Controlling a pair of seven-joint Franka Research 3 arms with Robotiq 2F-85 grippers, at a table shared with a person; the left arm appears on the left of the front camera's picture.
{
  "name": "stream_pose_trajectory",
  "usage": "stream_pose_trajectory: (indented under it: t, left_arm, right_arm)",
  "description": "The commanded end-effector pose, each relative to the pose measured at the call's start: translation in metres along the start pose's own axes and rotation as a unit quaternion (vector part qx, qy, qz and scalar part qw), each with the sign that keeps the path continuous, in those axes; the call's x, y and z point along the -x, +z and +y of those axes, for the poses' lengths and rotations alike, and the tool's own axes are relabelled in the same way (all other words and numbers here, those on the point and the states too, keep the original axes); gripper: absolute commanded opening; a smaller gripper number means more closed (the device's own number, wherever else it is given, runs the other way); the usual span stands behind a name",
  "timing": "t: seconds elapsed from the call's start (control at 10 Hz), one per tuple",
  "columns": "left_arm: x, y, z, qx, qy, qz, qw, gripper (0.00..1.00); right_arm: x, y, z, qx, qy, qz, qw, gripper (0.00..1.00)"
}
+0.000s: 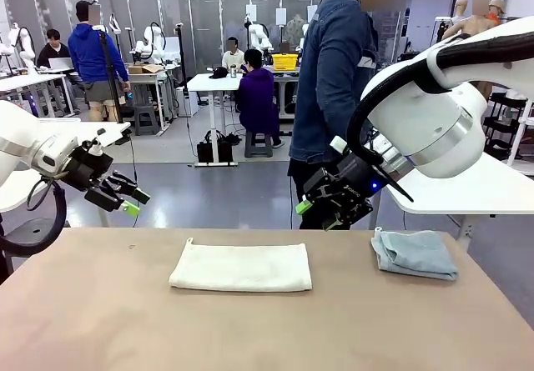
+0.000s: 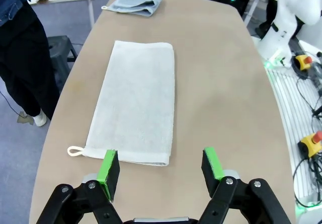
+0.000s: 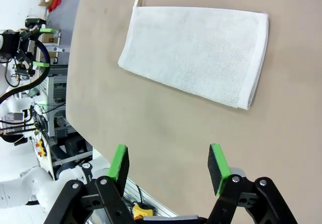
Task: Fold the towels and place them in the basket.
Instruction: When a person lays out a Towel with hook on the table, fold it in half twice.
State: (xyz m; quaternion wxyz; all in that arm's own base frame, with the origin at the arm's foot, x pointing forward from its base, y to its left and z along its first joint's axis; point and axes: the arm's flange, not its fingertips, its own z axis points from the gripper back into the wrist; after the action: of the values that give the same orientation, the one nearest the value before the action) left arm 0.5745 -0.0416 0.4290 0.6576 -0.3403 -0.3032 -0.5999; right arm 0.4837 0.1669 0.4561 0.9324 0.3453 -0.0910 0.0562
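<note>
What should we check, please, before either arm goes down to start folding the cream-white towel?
1. Left gripper open, holding nothing: ok.
2. Right gripper open, holding nothing: ok.
3. Cream-white towel lying flat at the table's middle, with both arms raised clear of it: ok.
4. Pale blue-grey towel out of the way: ok, it sits bunched near the far right of the table, apart from the cream one.
5. Person clear of the workspace: cannot tell, they stand close behind the far edge, next to the right arm.
6. Basket location: cannot tell from these views.
</note>
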Motion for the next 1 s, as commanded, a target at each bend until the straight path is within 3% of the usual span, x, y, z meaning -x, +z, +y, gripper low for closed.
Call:
stream_pose_trajectory:
  t: [0.0, 0.2, 0.4, 0.9]
  left_arm:
    - [-0.002, 0.0, 0.0, 0.0, -0.002, 0.0, 1.0, 0.83]
    - [-0.002, 0.0, 0.0, 0.0, -0.002, 0.0, 1.0, 0.83]
    - [-0.002, 0.0, 0.0, 0.0, -0.002, 0.0, 1.0, 0.83]
    - [-0.002, 0.0, 0.0, 0.0, -0.002, 0.0, 1.0, 0.83]
  right_arm:
    - [0.0, 0.0, 0.0, 0.0, 0.0, 0.0, 1.0, 0.79]
    - [-0.001, -0.006, 0.011, 0.072, 0.014, -0.003, 0.997, 0.79]
    - [-0.008, -0.03, 0.016, 0.126, -0.029, -0.007, 0.992, 0.79]
    - [-0.02, -0.098, 0.012, 0.19, -0.068, -0.018, 0.979, 0.79]
